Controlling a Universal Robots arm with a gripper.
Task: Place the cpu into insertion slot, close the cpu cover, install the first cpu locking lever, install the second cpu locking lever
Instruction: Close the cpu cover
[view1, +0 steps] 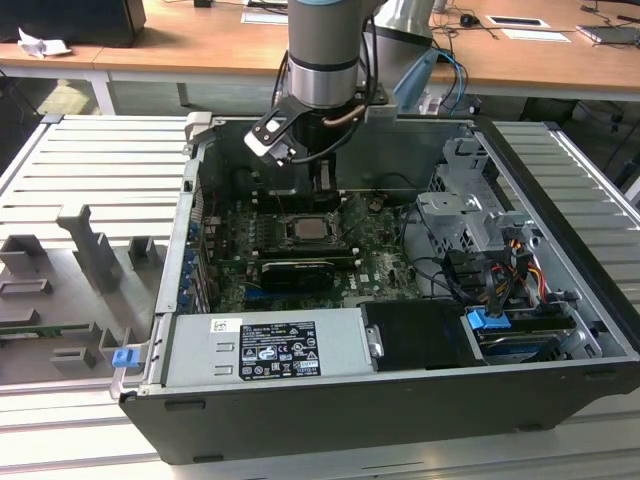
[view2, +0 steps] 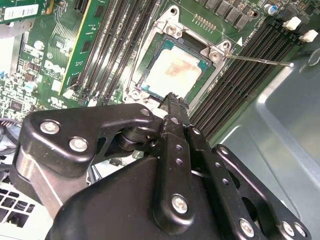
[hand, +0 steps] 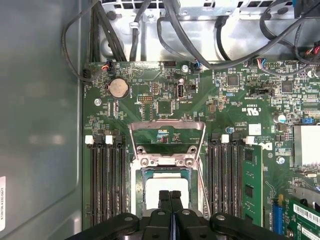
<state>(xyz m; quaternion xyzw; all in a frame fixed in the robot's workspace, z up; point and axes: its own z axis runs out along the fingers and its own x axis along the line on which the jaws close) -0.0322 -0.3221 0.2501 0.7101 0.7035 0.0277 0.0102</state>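
The cpu (hand: 167, 186) (view2: 172, 72), with its silver-grey top, lies flat in the insertion slot (hand: 136, 186) on the green board; in the exterior view the cpu (view1: 310, 228) sits mid-board. The cpu cover (hand: 167, 125) is swung up and back from the socket, with the board showing through its cut-out. A thin locking lever (view2: 260, 61) sticks out beside the socket, unlatched. My gripper (hand: 170, 196) (view2: 172, 97) (view1: 322, 185) hangs just above the cpu. Its black fingers are pressed together and hold nothing.
Black memory slots (hand: 107, 180) flank the socket on both sides. A long black card (view1: 297, 272) lies in front of it in the exterior view. Cables (hand: 200, 50) run along the board's right edge in the exterior view. The case wall (hand: 40, 125), drive cage (view1: 470, 215) and power supply (view1: 265, 345) enclose the board.
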